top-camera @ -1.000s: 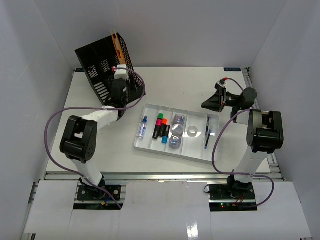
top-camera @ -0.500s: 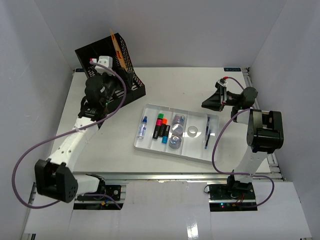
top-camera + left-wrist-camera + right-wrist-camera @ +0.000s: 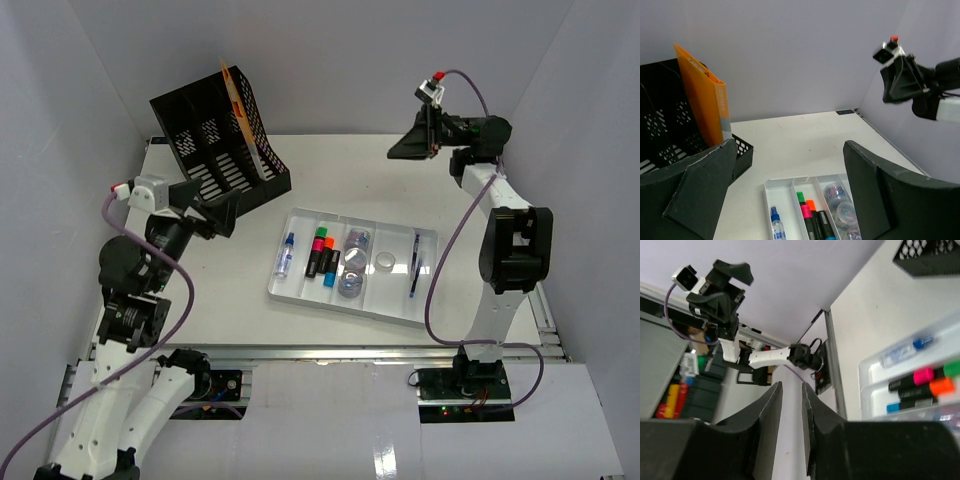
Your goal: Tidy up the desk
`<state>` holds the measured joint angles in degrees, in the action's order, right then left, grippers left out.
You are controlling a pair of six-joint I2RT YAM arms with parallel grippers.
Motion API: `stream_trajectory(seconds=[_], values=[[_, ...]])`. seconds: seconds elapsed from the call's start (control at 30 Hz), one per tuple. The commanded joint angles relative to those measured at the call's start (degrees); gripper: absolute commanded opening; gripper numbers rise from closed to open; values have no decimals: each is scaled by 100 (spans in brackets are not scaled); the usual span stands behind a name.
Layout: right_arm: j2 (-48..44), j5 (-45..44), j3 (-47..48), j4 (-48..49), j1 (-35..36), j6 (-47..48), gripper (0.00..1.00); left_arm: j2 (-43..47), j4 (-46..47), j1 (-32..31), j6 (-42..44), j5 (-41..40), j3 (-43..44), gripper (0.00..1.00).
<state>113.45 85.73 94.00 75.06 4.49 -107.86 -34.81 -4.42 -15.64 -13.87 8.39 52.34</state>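
Note:
The desk [image 3: 200, 290] is a wide white tabletop. My left gripper [image 3: 220, 207] hangs high over its left side, just in front of the black file rack [image 3: 215, 135], wide open and empty. In the left wrist view its fingers [image 3: 705, 195] frame the white tray [image 3: 785, 186], and the left gripper [image 3: 790, 146] holds nothing. My right gripper [image 3: 398, 150] is raised over the back right of the desk. Its jaws stand a narrow gap apart with nothing between them, and in its own view the right gripper [image 3: 791, 386] looks toward the left arm [image 3: 720, 285].
The rack holds an upright orange folder [image 3: 235, 95]. The compartmented tray [image 3: 300, 300] lies mid-desk with a blue spray bottle [image 3: 287, 255], highlighters [image 3: 322, 255], clip jars [image 3: 353, 262], a tape roll [image 3: 385, 262] and a pen [image 3: 415, 262]. Walls enclose three sides.
My left arm has pulled out of the rack, risen high and opened fully. My right arm has risen toward the back wall, its jaws slightly wider.

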Motion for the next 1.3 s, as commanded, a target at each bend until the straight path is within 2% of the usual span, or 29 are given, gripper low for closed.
stream_trajectory(seconds=[0.0,0.33,0.4,0.5,0.53,0.57,0.63,0.77,0.8,0.83,0.87,0.93,1.13,1.27], values=[[454,954,1200,3313,361,-436,30,-5,-807,-1,-307,-39,-206,98],[612,737,2144,3271,525,-192,38,-165,-1246,-8,-547,402,-155,98],[432,544,2332,3085,570,-51,40,-152,-1304,-2,-554,467,-58,98],[32,-48,2418,2179,614,789,48,-136,-1422,-3,-537,547,143,98],[-162,-199,2327,1788,614,1216,49,-138,-1442,-1,-531,543,185,98],[-438,-402,2117,1001,614,2069,52,-135,-1462,-1,-514,516,232,98],[-932,-930,1754,-1355,614,4461,61,-135,-1494,-1,-496,438,277,98],[-1330,-1834,1726,-5090,626,7663,78,-205,-1499,-9,-491,376,192,98],[-1435,-2303,1727,-6357,652,8883,85,-231,-1493,-9,-471,389,153,98],[-1530,-2980,1596,-6986,726,9559,91,-294,-1502,-9,-452,391,130,98],[-1684,-3655,1300,-7372,797,10104,93,-368,-1512,-9,-419,399,106,98],[-2169,-4823,407,-7877,896,11109,90,-517,-1536,-9,-327,422,54,98],[-3837,-7072,-2050,-7858,904,12243,90,-843,-1702,-1,-212,207,-32,98],[-4864,-8446,-3342,-7750,799,12303,90,-947,-1683,-1,94,188,-239,98]])
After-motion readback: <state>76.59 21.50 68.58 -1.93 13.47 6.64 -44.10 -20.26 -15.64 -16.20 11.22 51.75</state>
